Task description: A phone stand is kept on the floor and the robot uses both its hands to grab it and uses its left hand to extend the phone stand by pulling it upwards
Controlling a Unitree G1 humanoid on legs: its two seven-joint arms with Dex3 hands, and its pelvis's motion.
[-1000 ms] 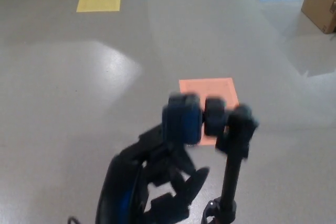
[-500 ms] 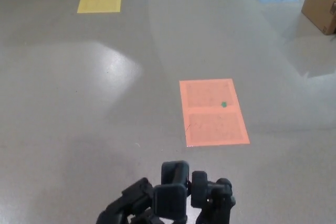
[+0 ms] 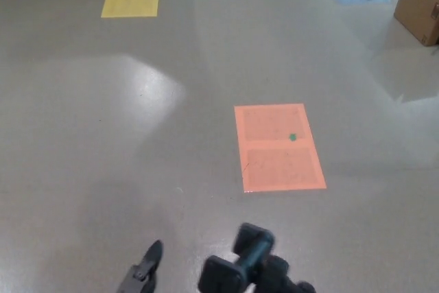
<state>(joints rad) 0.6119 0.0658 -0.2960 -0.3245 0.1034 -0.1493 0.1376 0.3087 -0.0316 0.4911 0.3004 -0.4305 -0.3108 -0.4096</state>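
At the frame's bottom edge, the phone stand [image 3: 248, 267] rises from grey floor [image 3: 137, 135] below an orange mat [image 3: 278, 147], beside one left hand [image 3: 143, 271] fingertip, grip impossible to tell.

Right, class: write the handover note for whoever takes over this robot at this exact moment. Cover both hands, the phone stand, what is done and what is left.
Left hand: only a dark tip shows at the bottom edge, clear of the stand; open or shut cannot be told.
Right hand: not in view.
Phone stand: only its black top shows at the bottom edge, nearer the robot than the orange mat on the floor. Its pole is out of view.
Done: nothing can be confirmed; no hand is seen holding the stand.
Left: probably regrip with both hands, then pull upwards with the left.
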